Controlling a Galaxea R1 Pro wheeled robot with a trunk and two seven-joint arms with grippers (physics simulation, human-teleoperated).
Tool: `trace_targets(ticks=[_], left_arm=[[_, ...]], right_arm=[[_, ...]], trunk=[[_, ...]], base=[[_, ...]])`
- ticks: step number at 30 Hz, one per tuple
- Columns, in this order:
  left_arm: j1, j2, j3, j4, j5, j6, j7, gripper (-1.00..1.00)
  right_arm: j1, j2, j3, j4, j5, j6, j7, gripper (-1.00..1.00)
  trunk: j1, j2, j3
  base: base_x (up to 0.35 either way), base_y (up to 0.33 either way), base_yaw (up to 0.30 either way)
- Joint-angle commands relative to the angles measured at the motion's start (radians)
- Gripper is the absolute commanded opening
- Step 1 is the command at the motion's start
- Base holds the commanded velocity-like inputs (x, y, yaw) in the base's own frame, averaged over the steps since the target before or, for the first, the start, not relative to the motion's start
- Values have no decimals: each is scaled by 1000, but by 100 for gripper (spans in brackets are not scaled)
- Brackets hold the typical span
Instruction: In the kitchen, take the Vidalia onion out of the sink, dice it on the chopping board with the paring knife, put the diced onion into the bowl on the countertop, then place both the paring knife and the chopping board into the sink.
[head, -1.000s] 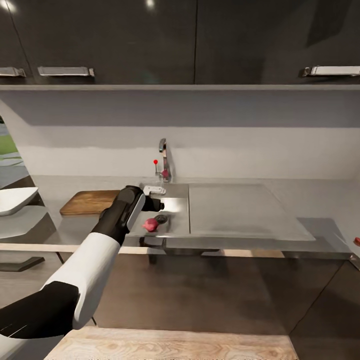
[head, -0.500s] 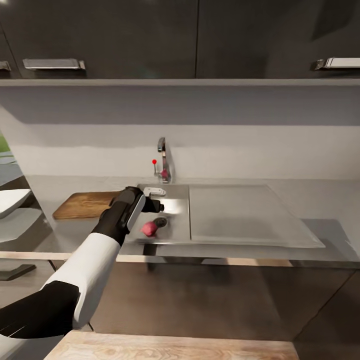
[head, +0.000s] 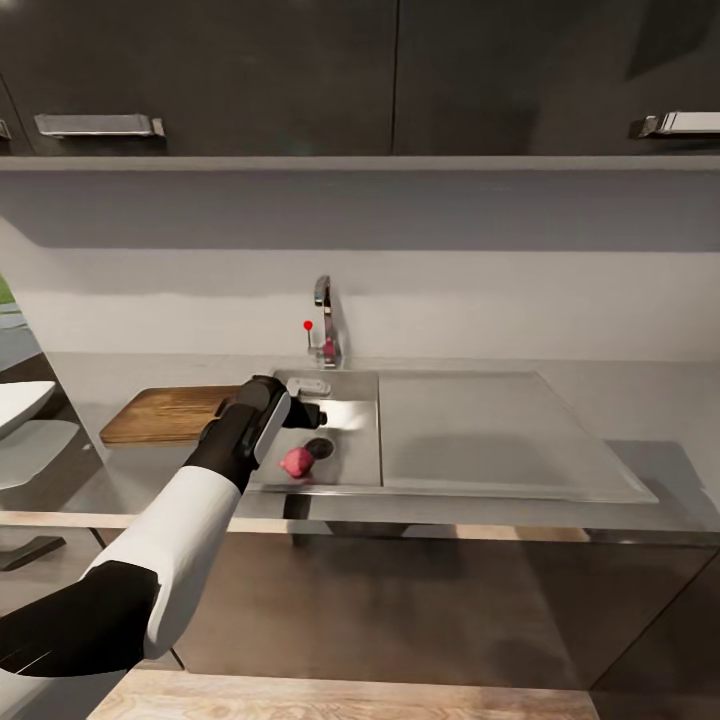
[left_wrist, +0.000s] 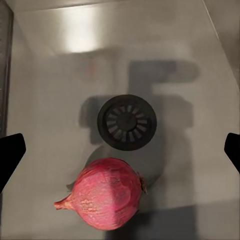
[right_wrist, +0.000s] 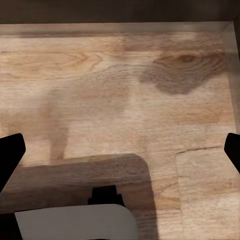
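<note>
Onion (left_wrist: 104, 192), lying beside the drain (left_wrist: 126, 121) under the wide-spread jaws of the left gripper (left_wrist: 120, 150), could be nudged aside if approached off-centre.

The left arm (head: 170, 560) has a glossy black upper segment, then a smooth white forearm sleeve, then a black wrist housing with a white side panel; the left claw (left_wrist: 120, 150) and right claw (right_wrist: 120, 150) show flat black fingertips.
</note>
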Motion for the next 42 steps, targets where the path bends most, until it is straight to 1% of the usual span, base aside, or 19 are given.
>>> trace_targets(ticks=[1,11,17,20,42], left_arm=[[-1,0,-2,4,7,4,6,100],[0,1,-2,54,7,1,5,100],[-1,1,-2,108,7,-85,6,100],[-1,1,-2,119,7,-95,6,100],[-1,1,-2,137,7,-99,6,100]], right_arm=[[-1,0,0,1,-4,-4,0,100],[-1,0,0,1,-4,-4,0,100],[-1,0,0,1,-3,-4,0,100],[-1,0,0,1,-3,-4,0,100],[-1,1,0,1,-3,-4,0,100]], trunk=[[0,-1,-1],[0,-1,-1],[0,-1,-4],[0,-1,-6],[0,-1,-24]], base=[[0,0,0],[0,0,0],[0,0,0],[0,0,0],[0,0,0]])
